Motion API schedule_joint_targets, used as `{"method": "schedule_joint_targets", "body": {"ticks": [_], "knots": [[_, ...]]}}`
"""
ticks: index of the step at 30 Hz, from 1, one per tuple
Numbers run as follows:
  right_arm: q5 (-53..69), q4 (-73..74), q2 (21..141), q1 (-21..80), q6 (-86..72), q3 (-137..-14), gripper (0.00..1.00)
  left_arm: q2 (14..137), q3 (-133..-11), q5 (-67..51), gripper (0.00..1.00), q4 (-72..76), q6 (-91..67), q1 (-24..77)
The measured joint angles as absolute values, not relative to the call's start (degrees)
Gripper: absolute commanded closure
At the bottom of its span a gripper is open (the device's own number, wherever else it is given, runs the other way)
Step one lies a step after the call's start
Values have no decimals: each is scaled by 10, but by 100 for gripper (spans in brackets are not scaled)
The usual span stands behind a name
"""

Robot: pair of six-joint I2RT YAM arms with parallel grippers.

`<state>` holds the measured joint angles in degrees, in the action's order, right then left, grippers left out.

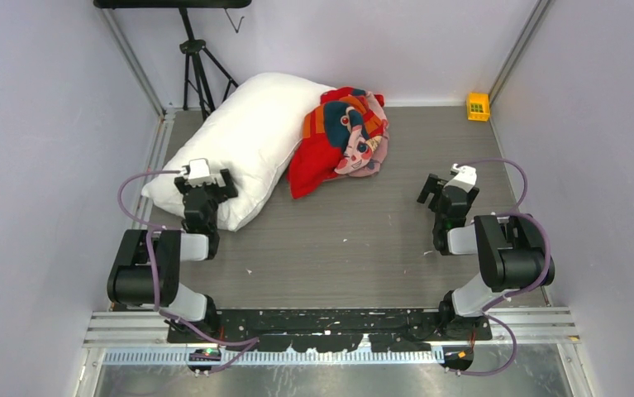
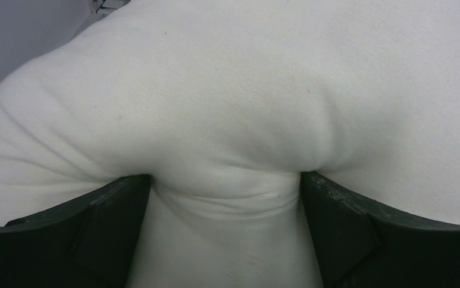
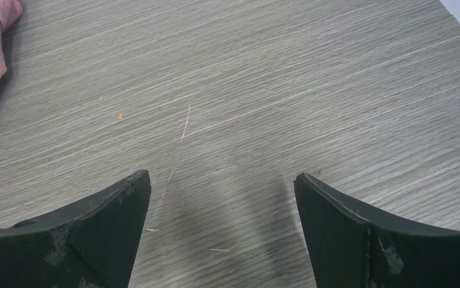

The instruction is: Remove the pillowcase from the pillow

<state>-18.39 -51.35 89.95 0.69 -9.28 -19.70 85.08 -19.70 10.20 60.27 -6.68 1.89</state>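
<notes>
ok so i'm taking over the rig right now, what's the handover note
Left end effector: open, pushed into the near end of the pillow, white fabric bulging between its fingers.
Right end effector: open, empty, over bare table.
Pillow: bare white, at the back left of the table.
Pillowcase: crumpled in a heap against the pillow's right side, printed side up.
Done: the case looks fully off the pillow.
Left: probably only backing the left arm off the pillow.
</notes>
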Motion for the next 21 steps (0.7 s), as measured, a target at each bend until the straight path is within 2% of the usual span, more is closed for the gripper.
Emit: {"method": "schedule_joint_targets", "body": {"ticks": [21], "knots": [[-189,-523,900,7,-93,-197,5,856,-203,60,0,604,-22,20]]}}
